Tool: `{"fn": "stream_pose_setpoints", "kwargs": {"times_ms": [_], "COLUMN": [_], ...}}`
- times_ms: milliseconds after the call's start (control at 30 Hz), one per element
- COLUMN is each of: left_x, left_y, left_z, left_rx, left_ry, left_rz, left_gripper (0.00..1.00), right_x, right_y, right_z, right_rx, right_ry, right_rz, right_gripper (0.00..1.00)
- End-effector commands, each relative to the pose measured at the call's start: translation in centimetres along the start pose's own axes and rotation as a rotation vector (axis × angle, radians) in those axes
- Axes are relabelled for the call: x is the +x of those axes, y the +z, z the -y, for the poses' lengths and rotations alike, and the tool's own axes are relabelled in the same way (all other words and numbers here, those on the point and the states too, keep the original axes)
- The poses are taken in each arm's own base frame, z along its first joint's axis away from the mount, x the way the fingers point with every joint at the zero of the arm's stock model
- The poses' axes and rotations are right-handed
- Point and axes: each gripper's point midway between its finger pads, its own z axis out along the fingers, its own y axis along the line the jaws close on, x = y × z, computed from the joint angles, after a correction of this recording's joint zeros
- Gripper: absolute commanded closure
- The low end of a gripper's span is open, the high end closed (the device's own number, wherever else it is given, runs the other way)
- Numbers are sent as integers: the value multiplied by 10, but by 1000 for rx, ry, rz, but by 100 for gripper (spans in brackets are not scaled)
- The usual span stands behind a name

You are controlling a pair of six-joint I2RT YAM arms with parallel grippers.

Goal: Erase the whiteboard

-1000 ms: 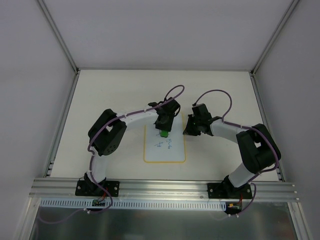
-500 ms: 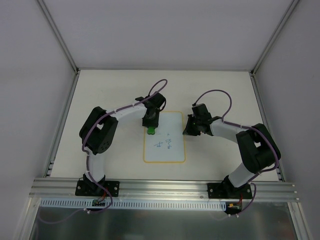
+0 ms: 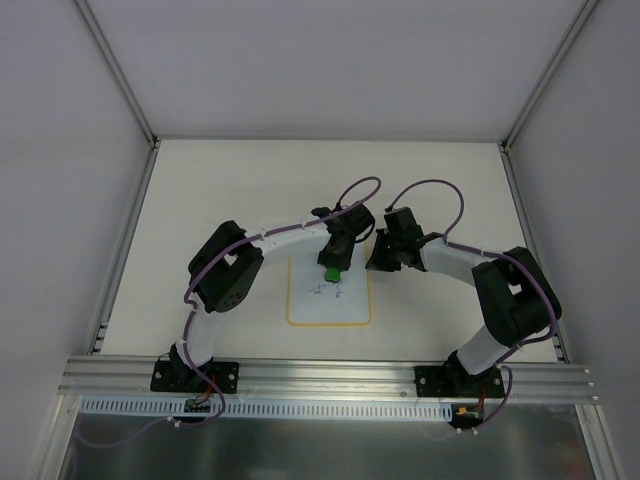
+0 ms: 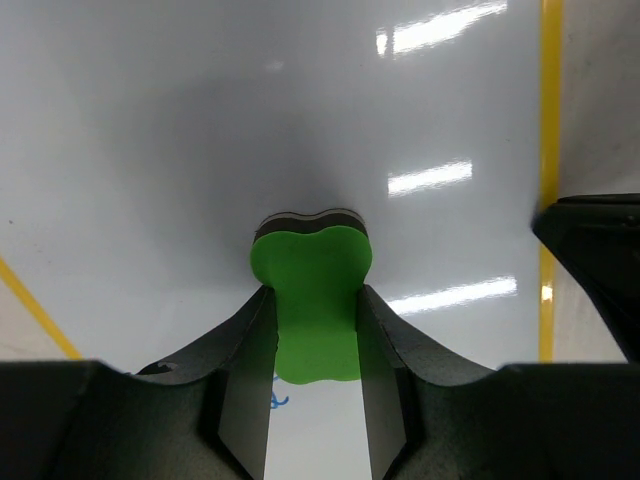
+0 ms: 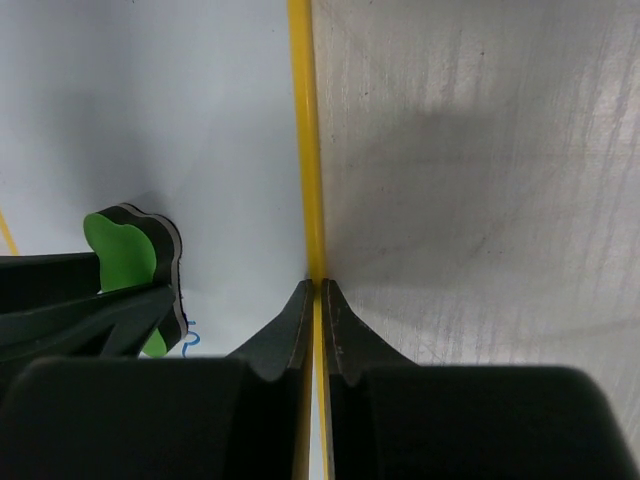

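Note:
The whiteboard (image 3: 330, 305) lies flat on the table, white with a thin yellow rim, with faint blue marks (image 3: 328, 291) near its middle. My left gripper (image 3: 333, 262) is shut on the green peanut-shaped eraser (image 3: 329, 271) and presses it onto the board's middle. In the left wrist view the eraser (image 4: 312, 290) sits between my fingers (image 4: 243, 385) on the board (image 4: 200, 140), with a blue mark (image 4: 278, 401) just in front of it. My right gripper (image 3: 377, 258) is shut on the board's right rim (image 5: 306, 150). The eraser (image 5: 122, 250) also shows in the right wrist view.
The beige table (image 3: 220, 190) surrounds the board, with white walls at the back and sides. A metal rail (image 3: 330, 375) runs along the near edge. The two grippers are close together near the middle of the board's right edge. My right gripper's finger shows in the left wrist view (image 4: 600, 260).
The left gripper carried the eraser left across the board's middle, then back right and slightly nearer. The blue marks look fainter. The right gripper has not moved.

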Motion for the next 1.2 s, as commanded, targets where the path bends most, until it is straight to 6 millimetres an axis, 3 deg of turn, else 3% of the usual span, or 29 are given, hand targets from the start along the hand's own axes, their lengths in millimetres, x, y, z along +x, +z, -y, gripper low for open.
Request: {"fn": "stream_pose_setpoints", "kwargs": {"times_ms": [0, 200, 433, 733, 933, 1067, 1167], "left_x": [45, 44, 71, 88, 95, 100, 102], "left_y": [22, 12, 11, -3, -9, -10, -10], "left_z": [8, -9, -60, -100, -96, -74, -47], "left_rx": [-6, -42, -112, -129, -110, -78, -40], "left_ry": [-12, -1, -57, -110, -124, -103, -62], "left_rz": [-151, -119, -176, -165, -162, -169, -175], "left_gripper": [100, 100, 100, 100, 100, 100, 100], "right_x": [43, 42, 43, 42, 37, 36, 34], "right_y": [4, 3, 3, 7, 9, 11, 12], "right_z": [41, 41, 41, 38, 36, 35, 34], "right_rx": [154, 154, 154, 144, 139, 141, 139], "right_ry": [16, 21, 24, 34, 45, 50, 56], "right_rz": [-126, -120, -120, -120, -108, -102, -98], "right_gripper": [100, 100, 100, 100, 100, 100, 100]}}
